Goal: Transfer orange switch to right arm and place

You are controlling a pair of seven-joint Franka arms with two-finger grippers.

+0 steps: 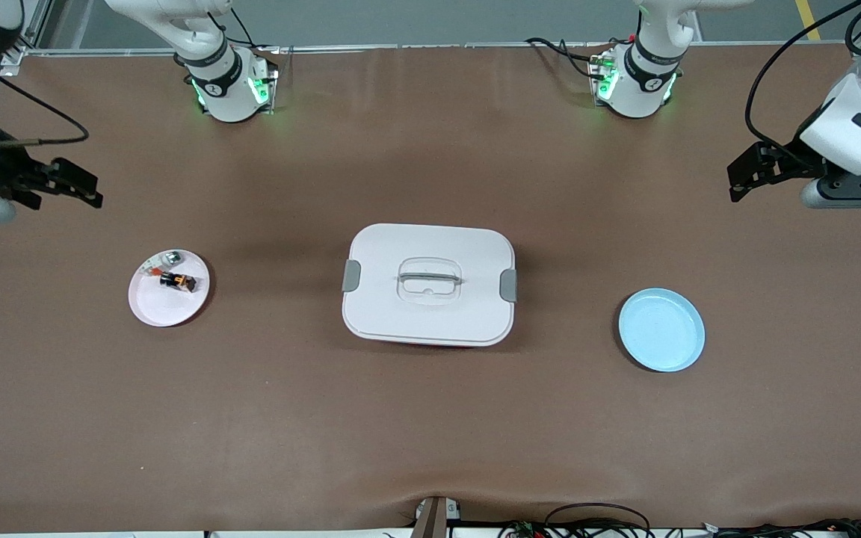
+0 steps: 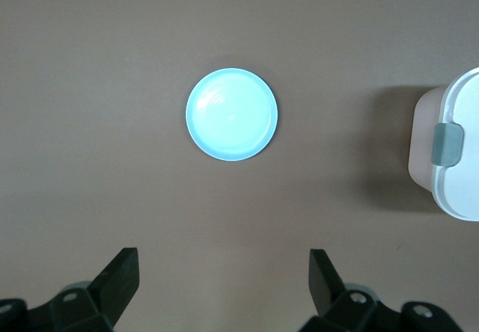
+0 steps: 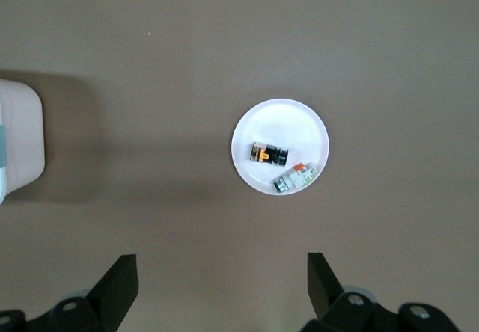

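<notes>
The orange switch [image 1: 178,282], a tiny black block with an orange face, lies on a pale pink plate [image 1: 158,310] toward the right arm's end of the table. It also shows in the right wrist view [image 3: 269,154] on that plate [image 3: 299,126]. My right gripper [image 1: 83,187] hangs open and empty in the air over bare table near that plate, its jaws wide apart in its wrist view [image 3: 221,259]. My left gripper [image 1: 737,181] is open and empty over the table at the left arm's end; it also shows in the left wrist view [image 2: 223,257].
A small silver-white piece with a red-orange bit [image 1: 169,259] lies on the same pink plate, beside the switch. A white lidded box with grey latches [image 1: 429,284] stands mid-table. A light blue plate [image 1: 661,329] sits toward the left arm's end and shows in the left wrist view [image 2: 231,114].
</notes>
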